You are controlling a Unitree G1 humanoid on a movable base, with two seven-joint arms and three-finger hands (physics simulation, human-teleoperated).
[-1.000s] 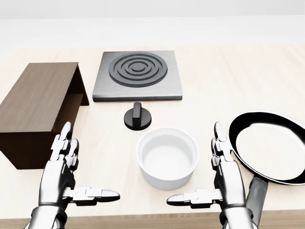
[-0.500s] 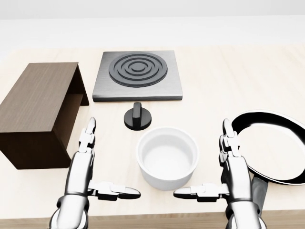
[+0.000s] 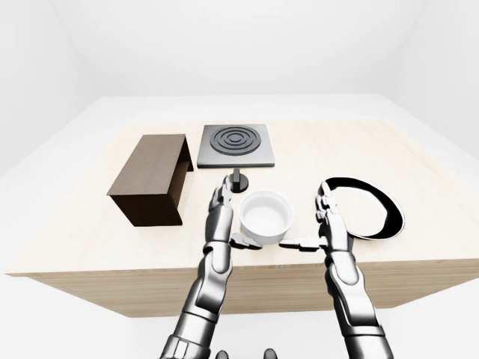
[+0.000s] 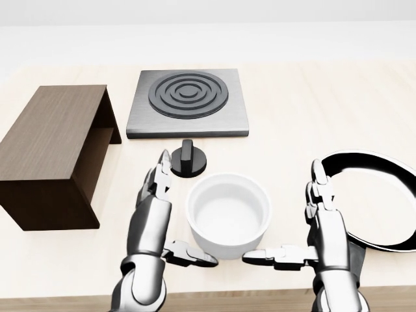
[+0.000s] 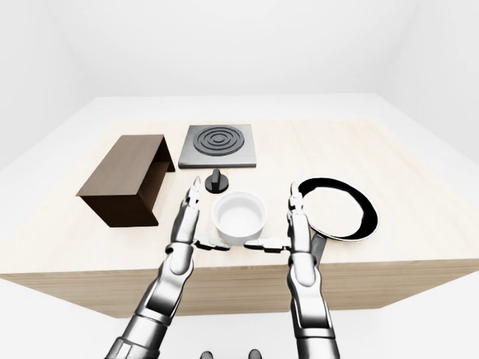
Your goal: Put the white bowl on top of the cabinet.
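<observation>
The white bowl [image 4: 229, 214] stands upright and empty on the light wooden table [image 4: 312, 104], low in the middle of the head view. The dark brown cabinet [image 4: 52, 146] lies at the left, its open side facing right. My left hand [image 4: 174, 222] is open just left of the bowl, fingers pointing up the picture and thumb reaching under the bowl's lower left rim. On the other side my right hand [image 4: 286, 216] is open too, its thumb pointing at the bowl's lower right. Neither hand closes on the bowl.
A grey stove plate [image 4: 188, 101] with black rings lies above the bowl, with a black knob [image 4: 188, 159] between them. A black frying pan [image 4: 370, 198] sits right beside my right hand. The table's near edge runs just below both hands.
My left hand has swung right, from beside the cabinet to the bowl's left side. The right hand has shifted slightly right. The bowl has not moved.
</observation>
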